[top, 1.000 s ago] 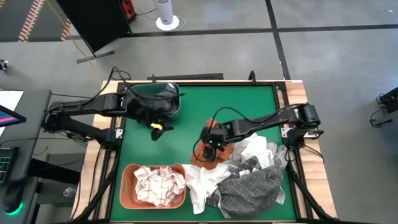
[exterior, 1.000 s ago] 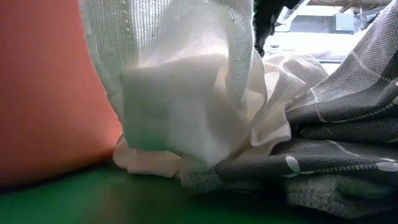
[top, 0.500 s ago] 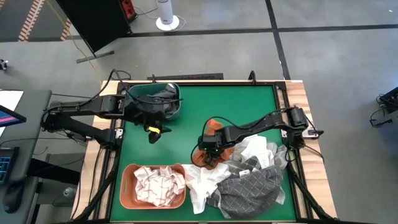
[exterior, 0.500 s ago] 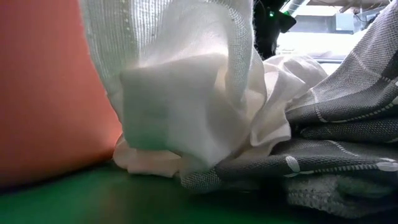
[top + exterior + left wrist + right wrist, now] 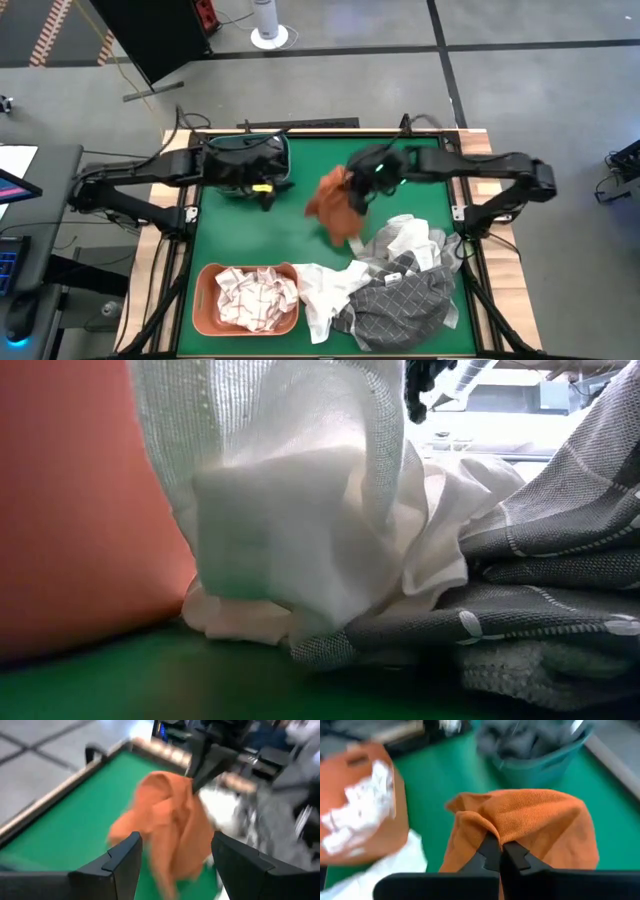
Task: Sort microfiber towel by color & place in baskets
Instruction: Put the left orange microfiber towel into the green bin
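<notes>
A: What is the largest thing here?

B: The green bench (image 5: 300, 240), which carries all the things. At its near right corner lies a big heap of towels (image 5: 395, 290), grey ones with white grid lines and white ones mixed together. In the low view the same heap fills the picture.

A: And the baskets?

B: The salmon orange basket (image 5: 208, 300) stands at the near left corner with pale checked towels (image 5: 258, 296) inside. The teal basket (image 5: 284, 172) is at the far left and holds dark grey towels (image 5: 530, 742).

A: What does the right arm do?

B: The right gripper (image 5: 362, 186) is above the middle of the bench, at the far side. Its fingers (image 5: 492, 851) are closed on the top fold of a rust orange towel (image 5: 335, 205). The towel hangs free from them, above the green surface, between the teal basket and the heap.

A: And the left arm?

B: The left gripper (image 5: 262, 190) is rising just beside the teal basket. Its fingers (image 5: 122, 862) stand apart and hold nothing; the orange towel shows beyond them.
</notes>
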`<action>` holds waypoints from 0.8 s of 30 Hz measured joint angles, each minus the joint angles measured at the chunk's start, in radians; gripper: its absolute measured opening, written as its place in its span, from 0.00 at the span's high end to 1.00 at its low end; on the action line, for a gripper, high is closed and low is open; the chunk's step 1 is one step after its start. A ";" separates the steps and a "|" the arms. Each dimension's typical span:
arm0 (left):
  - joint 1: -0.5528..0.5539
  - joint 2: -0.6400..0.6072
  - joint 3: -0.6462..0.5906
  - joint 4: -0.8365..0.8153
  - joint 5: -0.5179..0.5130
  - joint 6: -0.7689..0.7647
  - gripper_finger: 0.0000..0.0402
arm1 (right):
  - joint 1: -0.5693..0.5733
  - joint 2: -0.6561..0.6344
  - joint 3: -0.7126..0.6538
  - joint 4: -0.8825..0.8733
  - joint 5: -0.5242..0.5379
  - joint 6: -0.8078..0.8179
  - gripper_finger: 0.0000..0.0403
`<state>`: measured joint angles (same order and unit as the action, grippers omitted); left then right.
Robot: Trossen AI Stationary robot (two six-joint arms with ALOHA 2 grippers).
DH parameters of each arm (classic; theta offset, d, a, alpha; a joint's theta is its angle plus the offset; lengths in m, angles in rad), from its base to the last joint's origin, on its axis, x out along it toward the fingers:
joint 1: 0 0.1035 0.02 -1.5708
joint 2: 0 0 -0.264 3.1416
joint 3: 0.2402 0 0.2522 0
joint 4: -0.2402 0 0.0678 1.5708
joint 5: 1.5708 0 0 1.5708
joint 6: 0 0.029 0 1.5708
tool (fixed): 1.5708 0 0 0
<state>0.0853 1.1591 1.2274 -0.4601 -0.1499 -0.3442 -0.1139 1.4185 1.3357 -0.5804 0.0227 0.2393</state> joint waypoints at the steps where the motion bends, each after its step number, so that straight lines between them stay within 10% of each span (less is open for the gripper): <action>1: 0.000 0.020 0.000 0.050 0.000 -0.001 0.43 | -0.017 -0.024 0.000 0.007 0.000 -0.012 0.96; 8: 0.000 0.215 0.011 0.363 -0.025 -0.007 0.42 | -0.105 -0.146 0.000 0.009 -0.035 -0.110 0.96; 24: 0.050 0.661 0.456 0.430 -0.110 0.250 0.17 | -0.142 -0.238 0.011 0.005 -0.082 -0.199 0.96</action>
<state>0.1350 1.8196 1.6835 -0.0302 -0.2598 -0.0947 -0.2558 1.1808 1.3470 -0.5750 -0.0590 0.0405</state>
